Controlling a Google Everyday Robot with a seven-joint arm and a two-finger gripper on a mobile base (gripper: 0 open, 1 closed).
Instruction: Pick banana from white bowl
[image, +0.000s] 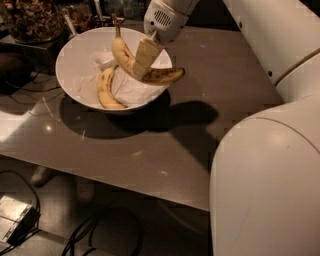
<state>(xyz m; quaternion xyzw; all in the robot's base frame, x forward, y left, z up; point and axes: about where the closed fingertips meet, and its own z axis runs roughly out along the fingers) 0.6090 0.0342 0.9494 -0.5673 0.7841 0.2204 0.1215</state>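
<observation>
The white bowl (80, 55) stands at the back left of the table. My gripper (141, 59) is over the bowl's right side, shut on the speckled banana (160, 75), which hangs lifted above the bowl with its brownish stem (117, 26) pointing up. A second, cleaner yellow banana (105, 90) lies inside the bowl on its left. Crumpled white paper (131, 91) lies in the bowl's bottom.
A dark glass jar of granola (29, 19) stands behind the bowl at the far left, with other dark items along the back edge. The grey table (200, 135) extends right and forward. My large white arm fills the right side. Cables lie on the floor below.
</observation>
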